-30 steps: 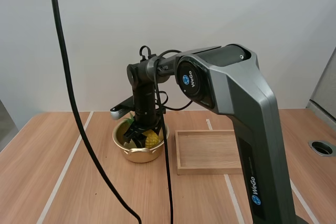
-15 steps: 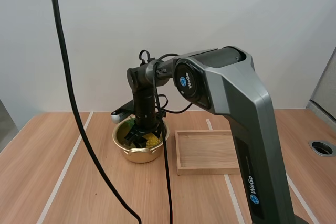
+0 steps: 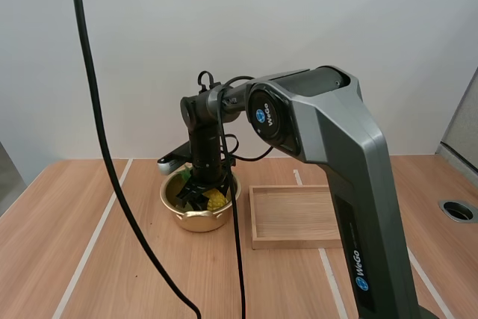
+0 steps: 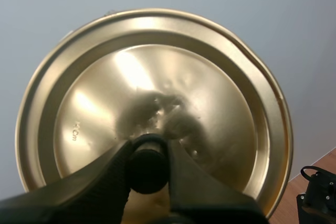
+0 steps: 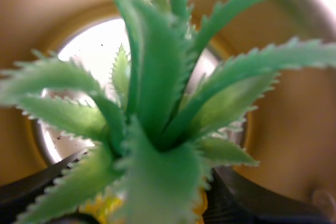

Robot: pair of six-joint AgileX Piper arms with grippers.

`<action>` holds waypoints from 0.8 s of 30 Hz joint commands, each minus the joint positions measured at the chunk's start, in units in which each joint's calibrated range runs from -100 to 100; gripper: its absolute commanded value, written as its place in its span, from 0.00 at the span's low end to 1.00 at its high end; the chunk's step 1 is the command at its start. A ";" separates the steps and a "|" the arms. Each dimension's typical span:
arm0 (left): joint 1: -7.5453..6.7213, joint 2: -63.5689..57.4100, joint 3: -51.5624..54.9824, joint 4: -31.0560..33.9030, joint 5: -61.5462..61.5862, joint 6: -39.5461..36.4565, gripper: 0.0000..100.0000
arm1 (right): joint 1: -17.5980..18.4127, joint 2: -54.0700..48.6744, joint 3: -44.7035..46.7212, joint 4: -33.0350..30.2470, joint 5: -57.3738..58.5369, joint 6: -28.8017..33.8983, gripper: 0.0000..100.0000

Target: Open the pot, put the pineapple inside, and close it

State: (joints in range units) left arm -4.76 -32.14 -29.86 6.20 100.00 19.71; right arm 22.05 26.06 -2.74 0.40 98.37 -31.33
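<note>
Gold-coloured pot (image 3: 196, 218) stands open on the wooden table (image 3: 112, 259), near the left side of the wooden tray (image 3: 295, 218), with a narrow gap between them. A dark camera mount with a pale tip sticks out from the right arm's wrist over the pot's rear left. Right arm reaches forward and down, and the right gripper (image 3: 200, 192) sits inside the pot's mouth. Pineapple (image 5: 157, 129) is in the pot. The high view shows its yellow body toward the right inner wall, and the right wrist view looks down through the green crown to the shiny pot floor. Black fingers (image 5: 247, 203) lie on either side of the fruit, close against it, so the right gripper reads as pinching the pineapple. Left gripper (image 4: 149, 156) holds the lid (image 4: 157, 77) by its black knob (image 4: 148, 167), both tips clamped on the knob. The lid is lifted in front of the pale wall, its broad gold face turned toward the left wrist view.
</note>
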 commanded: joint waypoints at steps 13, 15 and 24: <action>-0.15 -0.43 -0.72 0.15 0.00 -0.53 0.00 | 0.06 -0.22 -0.37 -1.10 -0.82 -1.81 1.00; -0.15 -0.43 -0.72 0.15 0.00 -0.35 0.00 | 0.20 -0.22 -0.37 -1.10 -0.81 -1.81 1.00; -0.15 -0.43 -0.72 0.15 0.00 -0.24 0.00 | 0.28 -0.22 -0.37 -1.10 -2.18 -1.81 1.00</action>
State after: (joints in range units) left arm -4.76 -32.14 -29.86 6.20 100.00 19.71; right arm 22.26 26.16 -2.74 -0.31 96.15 -32.55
